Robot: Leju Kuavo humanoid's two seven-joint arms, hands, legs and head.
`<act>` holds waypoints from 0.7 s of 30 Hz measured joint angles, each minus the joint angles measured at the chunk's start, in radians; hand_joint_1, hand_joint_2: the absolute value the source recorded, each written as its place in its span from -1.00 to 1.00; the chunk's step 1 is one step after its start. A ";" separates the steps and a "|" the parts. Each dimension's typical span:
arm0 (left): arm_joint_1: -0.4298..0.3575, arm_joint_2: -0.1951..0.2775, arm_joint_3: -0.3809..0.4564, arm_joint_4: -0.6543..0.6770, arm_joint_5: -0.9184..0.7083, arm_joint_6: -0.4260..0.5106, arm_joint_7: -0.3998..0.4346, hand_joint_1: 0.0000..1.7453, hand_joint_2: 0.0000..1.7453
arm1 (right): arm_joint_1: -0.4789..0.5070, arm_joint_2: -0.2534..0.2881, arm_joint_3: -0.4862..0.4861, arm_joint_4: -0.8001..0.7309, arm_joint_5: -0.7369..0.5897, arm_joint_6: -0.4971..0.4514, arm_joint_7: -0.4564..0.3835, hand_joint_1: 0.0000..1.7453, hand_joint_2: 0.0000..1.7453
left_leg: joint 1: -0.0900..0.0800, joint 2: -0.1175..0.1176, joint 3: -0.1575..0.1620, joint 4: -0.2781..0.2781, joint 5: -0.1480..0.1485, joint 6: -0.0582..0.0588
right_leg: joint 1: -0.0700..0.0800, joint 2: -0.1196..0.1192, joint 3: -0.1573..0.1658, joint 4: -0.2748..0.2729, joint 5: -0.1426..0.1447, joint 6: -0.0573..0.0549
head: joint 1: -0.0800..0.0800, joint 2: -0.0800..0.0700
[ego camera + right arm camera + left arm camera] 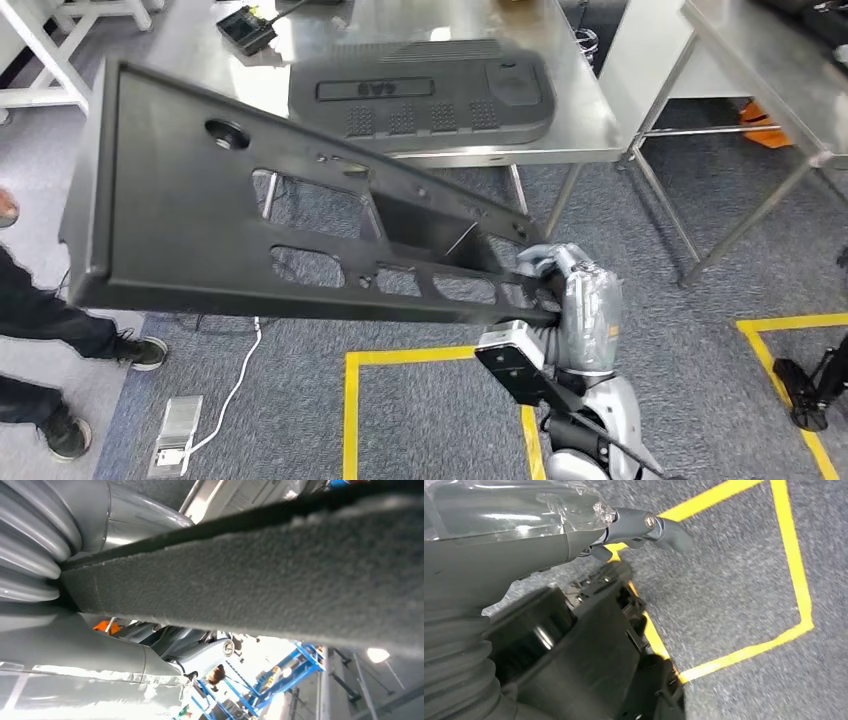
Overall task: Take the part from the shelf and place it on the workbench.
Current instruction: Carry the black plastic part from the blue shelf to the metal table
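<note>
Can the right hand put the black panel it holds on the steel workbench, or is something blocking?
Probably yes: the right hand grips the black panel, and the workbench ahead has bare steel around a part already there.

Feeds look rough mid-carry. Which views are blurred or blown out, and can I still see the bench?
Head view: the black panel is soft with motion blur, and the steel workbench shows bright glare, yet stays readable. Right wrist view: the panel's edge is very close, and the background beyond it is blown out white. Left wrist view: the carpet with yellow tape is fairly sharp.
</note>
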 joint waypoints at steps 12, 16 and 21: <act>-0.003 0.000 0.000 -0.002 0.004 -0.002 0.002 -1.00 1.00 | -0.002 -0.006 -0.006 0.004 -0.001 -0.002 0.010 1.00 1.00 | 0.012 -0.007 0.079 -0.003 -0.086 -0.048 | -0.010 0.001 -0.028 -0.138 0.160 -0.016 | 0.027 0.000; -0.005 0.000 0.000 -0.002 0.004 -0.002 0.002 -1.00 1.00 | -0.003 -0.007 -0.008 0.004 0.000 -0.003 0.011 1.00 1.00 | 0.013 -0.006 -0.035 0.235 -0.193 -0.066 | -0.011 -0.003 0.000 -0.154 0.149 -0.035 | 0.007 0.000; -0.002 0.000 0.000 -0.003 0.004 -0.002 0.002 -1.00 1.00 | -0.002 -0.008 -0.009 0.006 0.000 -0.004 0.013 1.00 1.00 | 0.006 -0.006 -0.099 0.232 -0.096 -0.048 | -0.009 0.000 0.049 -0.160 0.116 -0.037 | -0.005 0.000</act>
